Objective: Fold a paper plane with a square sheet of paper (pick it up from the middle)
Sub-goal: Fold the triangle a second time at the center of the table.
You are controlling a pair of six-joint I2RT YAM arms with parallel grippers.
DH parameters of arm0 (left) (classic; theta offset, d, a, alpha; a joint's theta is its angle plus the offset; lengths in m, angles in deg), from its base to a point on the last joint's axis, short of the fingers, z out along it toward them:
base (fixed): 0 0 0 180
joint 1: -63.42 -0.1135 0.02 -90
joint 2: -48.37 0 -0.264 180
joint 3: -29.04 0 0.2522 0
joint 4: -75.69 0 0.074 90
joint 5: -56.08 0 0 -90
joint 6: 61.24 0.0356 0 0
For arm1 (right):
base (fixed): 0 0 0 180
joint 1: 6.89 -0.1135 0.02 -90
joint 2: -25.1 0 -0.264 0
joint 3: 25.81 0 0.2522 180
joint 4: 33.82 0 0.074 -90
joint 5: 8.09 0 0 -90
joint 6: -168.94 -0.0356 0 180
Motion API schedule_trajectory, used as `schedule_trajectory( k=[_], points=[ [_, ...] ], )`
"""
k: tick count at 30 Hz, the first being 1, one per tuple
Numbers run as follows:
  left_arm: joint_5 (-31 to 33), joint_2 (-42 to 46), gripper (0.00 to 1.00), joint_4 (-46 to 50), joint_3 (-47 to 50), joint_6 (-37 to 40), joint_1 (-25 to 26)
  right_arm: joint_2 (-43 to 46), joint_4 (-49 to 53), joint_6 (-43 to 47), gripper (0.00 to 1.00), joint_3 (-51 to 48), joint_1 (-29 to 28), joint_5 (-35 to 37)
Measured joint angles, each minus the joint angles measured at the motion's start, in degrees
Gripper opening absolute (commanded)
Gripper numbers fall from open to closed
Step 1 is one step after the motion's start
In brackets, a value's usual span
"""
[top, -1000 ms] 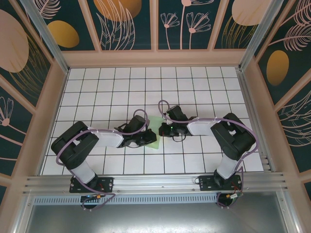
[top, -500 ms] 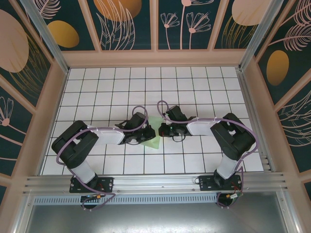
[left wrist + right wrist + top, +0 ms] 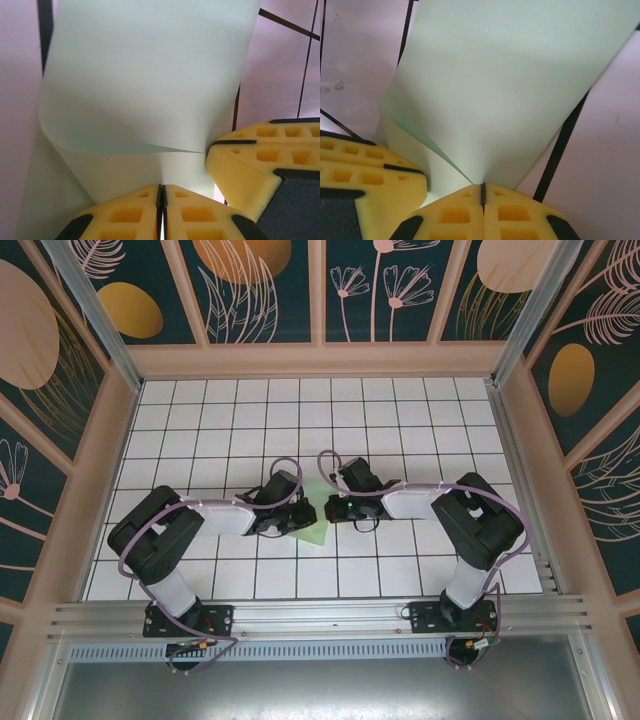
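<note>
The square sheet of paper (image 3: 317, 528) is pale mint-green and lies partly folded between my two grippers at the table's middle. In the left wrist view the sheet (image 3: 145, 75) curls over itself, and my left gripper (image 3: 161, 192) is slightly open with the paper not yet pinched. My left gripper (image 3: 303, 517) sits at the sheet's left side, my right gripper (image 3: 332, 508) at its right. In the right wrist view my right gripper (image 3: 482, 190) is shut on a crease of the sheet (image 3: 510, 90). The two grippers almost touch. The paper plane is not yet folded.
The white grid-tiled table (image 3: 400, 410) is walled by a tan frame with dark floral panels (image 3: 265, 290). Both arms reach inward from their bases at the near rail (image 3: 320, 618). A yellow finger of the other gripper shows in each wrist view.
My left gripper has shifted slightly toward the back and a little left, bending the sheet further. The right gripper has turned a little. Only the right one stays closed on the paper.
</note>
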Motion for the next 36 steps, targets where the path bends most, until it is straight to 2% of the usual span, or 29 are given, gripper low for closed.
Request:
schedule_trajectory(
  k=[17,36],
  points=[
    [-3.5,-1.4,0.17,2.3,-2.3,4.2,-4.8,-0.4,-1.0,3.4,0.00,0.1,-0.8,2.0],
    [-2.6,-6.3,0.21,10.4,-11.9,15.0,-9.5,-0.7,-1.1,3.4,0.00,0.3,-0.8,2.0]
  ],
)
